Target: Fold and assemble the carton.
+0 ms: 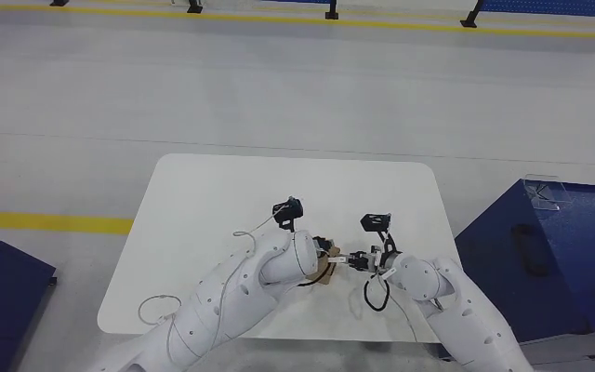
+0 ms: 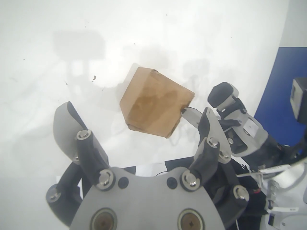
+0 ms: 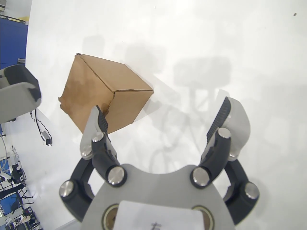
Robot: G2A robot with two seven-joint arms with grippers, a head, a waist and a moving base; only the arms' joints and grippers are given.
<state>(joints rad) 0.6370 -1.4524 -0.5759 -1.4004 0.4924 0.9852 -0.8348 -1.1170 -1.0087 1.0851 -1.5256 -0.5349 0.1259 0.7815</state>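
Carton [image 3: 105,94]: small brown cardboard box, folded into cube shape, dark blotches on faces, ragged edge at one corner. On white tabletop [image 3: 191,25]. Corner-on just ahead of right end effector [image 3: 163,111], one fingertip touching near corner, body outside finger gap. Ahead of left end effector [image 2: 135,111], past its spread fingers, not touching.

no readable text anywhere; the mark on the white label [image 3: 159,213] is cut off.

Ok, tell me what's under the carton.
The white table lies below the carton, showing on every side. The carton's bottom face and anything directly beneath it are covered.
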